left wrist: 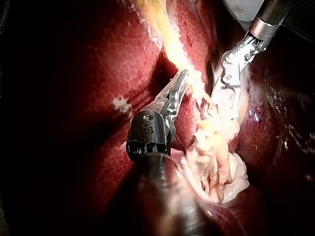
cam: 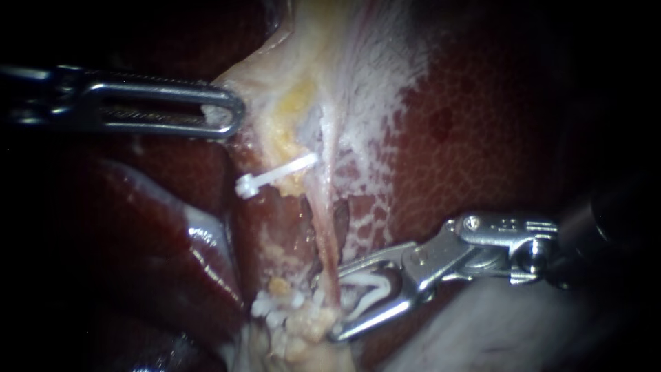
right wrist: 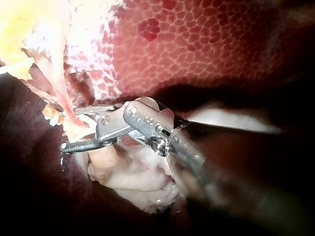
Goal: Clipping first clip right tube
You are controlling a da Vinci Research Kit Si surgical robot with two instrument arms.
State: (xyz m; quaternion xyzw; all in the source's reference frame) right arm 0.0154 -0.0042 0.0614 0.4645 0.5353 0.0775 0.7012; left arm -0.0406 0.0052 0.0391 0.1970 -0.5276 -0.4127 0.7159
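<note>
While its spread jaws grip an open white clip [cam: 368, 289], the right instrument [cam: 337, 302] sits at five o'clock with the right tube [cam: 323, 234] between the jaw tips. At ten o'clock the left instrument [cam: 232, 114] clamps pale tissue [cam: 275, 89]. A second clip [cam: 275, 176] lies near centre.

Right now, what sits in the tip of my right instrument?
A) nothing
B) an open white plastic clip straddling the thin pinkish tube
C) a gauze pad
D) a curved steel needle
B: the endoscope view shows the right instrument holding an open white plastic clip, its legs either side of the thin pinkish tube.
</note>
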